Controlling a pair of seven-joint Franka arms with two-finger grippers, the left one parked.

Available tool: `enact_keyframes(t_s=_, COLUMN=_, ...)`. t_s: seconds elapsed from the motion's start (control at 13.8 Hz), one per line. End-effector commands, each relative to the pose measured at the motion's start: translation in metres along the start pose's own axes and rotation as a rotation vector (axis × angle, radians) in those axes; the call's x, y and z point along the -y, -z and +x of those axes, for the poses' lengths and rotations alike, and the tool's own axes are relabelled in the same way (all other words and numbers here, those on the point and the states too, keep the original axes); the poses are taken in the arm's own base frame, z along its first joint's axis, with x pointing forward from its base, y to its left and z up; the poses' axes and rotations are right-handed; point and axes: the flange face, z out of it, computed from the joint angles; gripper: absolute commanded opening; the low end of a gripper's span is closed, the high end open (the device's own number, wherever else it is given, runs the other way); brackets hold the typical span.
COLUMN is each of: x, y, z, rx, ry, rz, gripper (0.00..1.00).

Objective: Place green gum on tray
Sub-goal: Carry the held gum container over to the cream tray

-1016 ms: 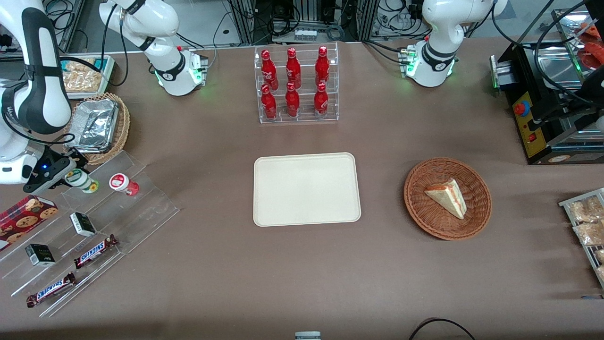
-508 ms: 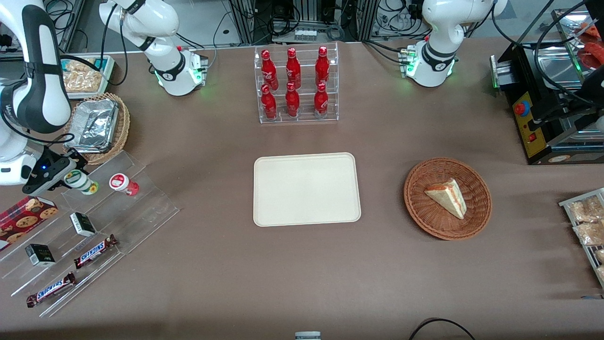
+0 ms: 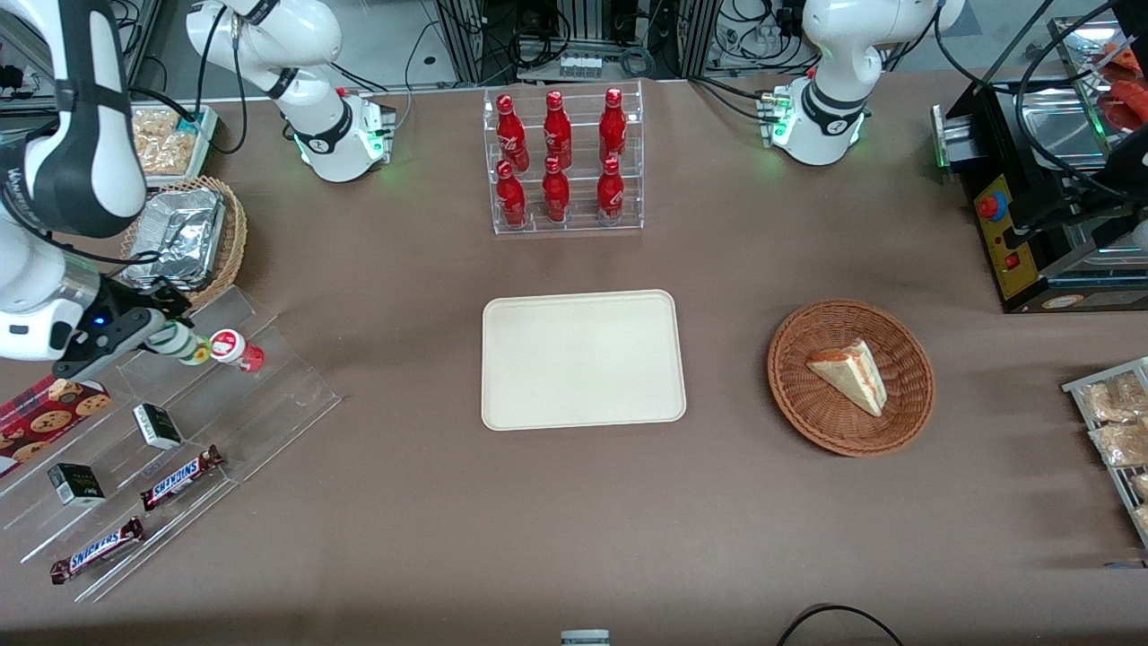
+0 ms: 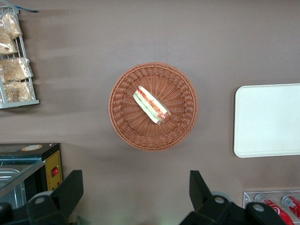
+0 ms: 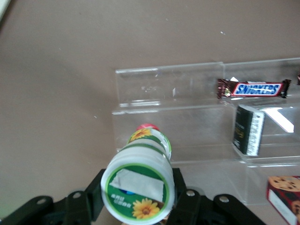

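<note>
My right gripper (image 3: 169, 338) is at the working arm's end of the table, above the top step of a clear acrylic stand (image 3: 269, 395). It is shut on the green gum (image 3: 184, 345), a white-lidded bottle held tilted and lifted off the step. In the right wrist view the green-ringed lid (image 5: 139, 190) sits between the two black fingers (image 5: 95, 191). The red gum (image 3: 235, 348) stands on the step right beside the green gum's base, partly hidden in the right wrist view (image 5: 148, 126). The cream tray (image 3: 583, 359) lies flat at the table's middle, bare; its end shows in the left wrist view (image 4: 267, 119).
The acrylic stand holds Snickers bars (image 3: 182, 476), small dark boxes (image 3: 157, 425) and a cookie box (image 3: 45, 408). A wicker basket with a foil tray (image 3: 184, 238) stands close to the gripper. A rack of red bottles (image 3: 560, 161) and a sandwich basket (image 3: 850, 377) stand farther along.
The gripper has lifted the green gum off the step and carried it toward the red gum; the bottle is now tilted. The arm's upper links have shifted up.
</note>
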Motion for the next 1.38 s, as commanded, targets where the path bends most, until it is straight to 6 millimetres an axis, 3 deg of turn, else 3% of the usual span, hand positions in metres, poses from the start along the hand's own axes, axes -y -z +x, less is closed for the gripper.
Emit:
enact_keyframes(t_s=0.0, x=0.029, y=0.005, z=0.029, rx=0.025, ry=-0.060, rz=0.007, gripper=0.00)
enact_keyframes(t_s=0.44, x=0.142, y=-0.007, z=0.114, rx=0.039, ry=-0.224, rz=-0.004, gripper=0.00)
enact_keyframes(t_s=0.8, x=0.232, y=-0.031, z=0.206, rx=0.038, ry=-0.370, rz=0.009, gripper=0.00)
enact_keyframes(t_s=1.02, x=0.286, y=-0.067, z=0.253, rx=0.024, ry=-0.471, rz=0.030, gripper=0.00)
enact_keyframes(t_s=1.31, x=0.360, y=-0.119, z=0.297, rx=-0.040, ry=-0.615, rz=0.036, gripper=0.00)
